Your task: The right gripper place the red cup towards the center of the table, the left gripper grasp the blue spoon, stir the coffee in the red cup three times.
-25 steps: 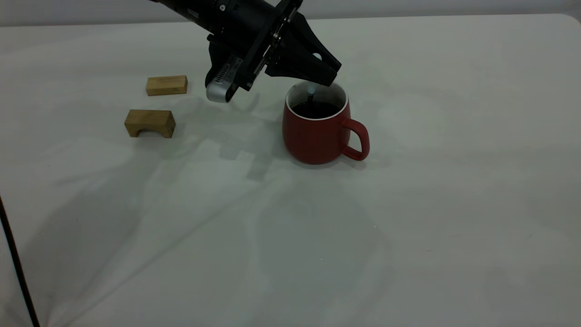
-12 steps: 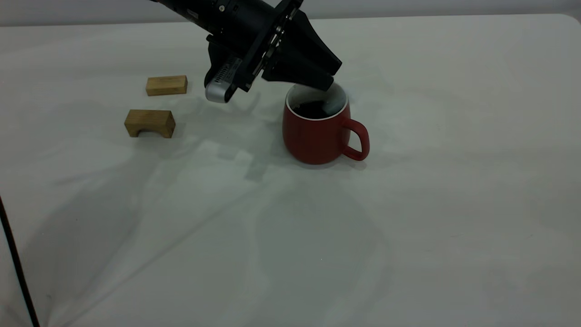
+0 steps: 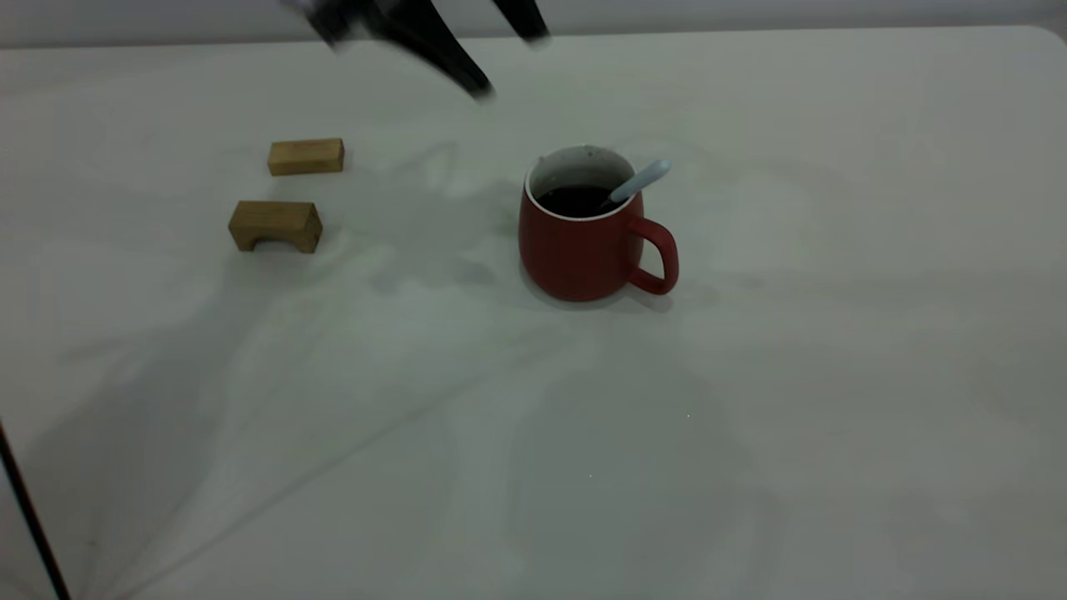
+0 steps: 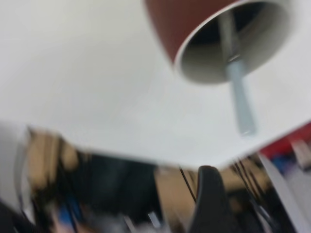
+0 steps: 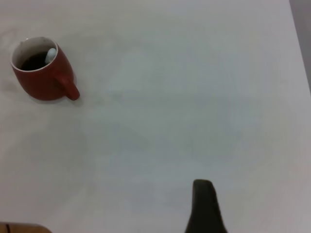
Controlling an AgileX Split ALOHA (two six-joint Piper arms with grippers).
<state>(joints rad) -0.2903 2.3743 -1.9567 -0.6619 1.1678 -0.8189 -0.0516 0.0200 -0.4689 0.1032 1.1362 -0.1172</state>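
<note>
The cup (image 3: 583, 242) stands upright near the middle of the table (image 3: 750, 417), handle toward the exterior view's right, coffee (image 3: 575, 200) dark inside it. The spoon (image 3: 638, 181) sits in the cup on its own, bowl down in the coffee, pale handle leaning out over the rim above the cup's handle. The left gripper (image 3: 500, 58) is up at the far edge of the table, well clear of the cup, blurred, its fingers (image 3: 454, 54) spread apart and holding nothing. The right gripper (image 5: 206, 208) is well apart from the cup; only one dark finger shows in its wrist view, but it is wide open. Two wooden blocks (image 3: 283, 192) lie on the table's left part.
</note>
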